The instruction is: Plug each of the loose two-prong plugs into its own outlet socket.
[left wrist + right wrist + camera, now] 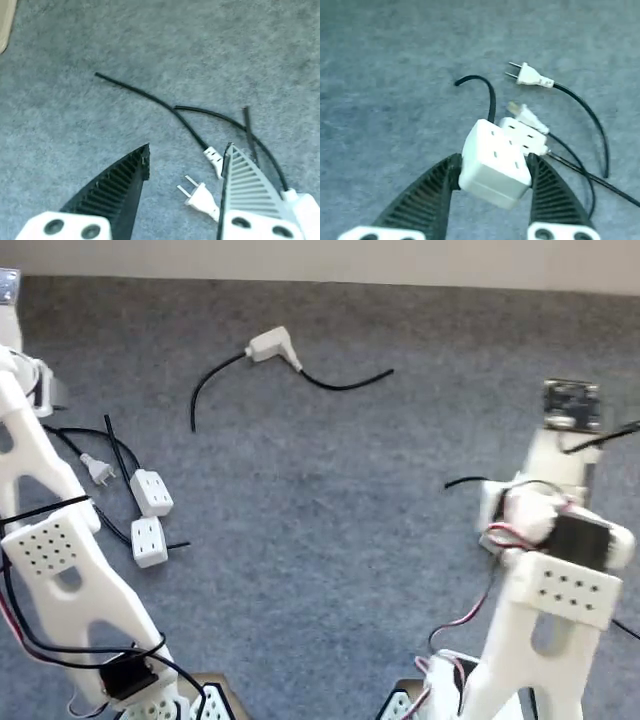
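Observation:
My left gripper (188, 147) is open over the grey carpet. A white two-prong plug (200, 197) lies between its fingers, close to the pale finger (245, 185). A second small plug (214, 159) on a black cord lies just beyond. My right gripper (494, 157) is shut on a white outlet socket (495, 167). Behind it sits another socket (526, 135) with a plug (524, 114) at its top, and a loose plug (532, 76) farther off. In the high view, two sockets (151, 490) (149, 541) and a small plug (97, 470) lie at the left.
A white plug (270, 344) in a socket, with a black cord from each end, lies at the far middle of the carpet. Black cords (150, 97) trail around the left-hand sockets. The left arm (60, 540) and right arm (555, 580) rise from the near edge.

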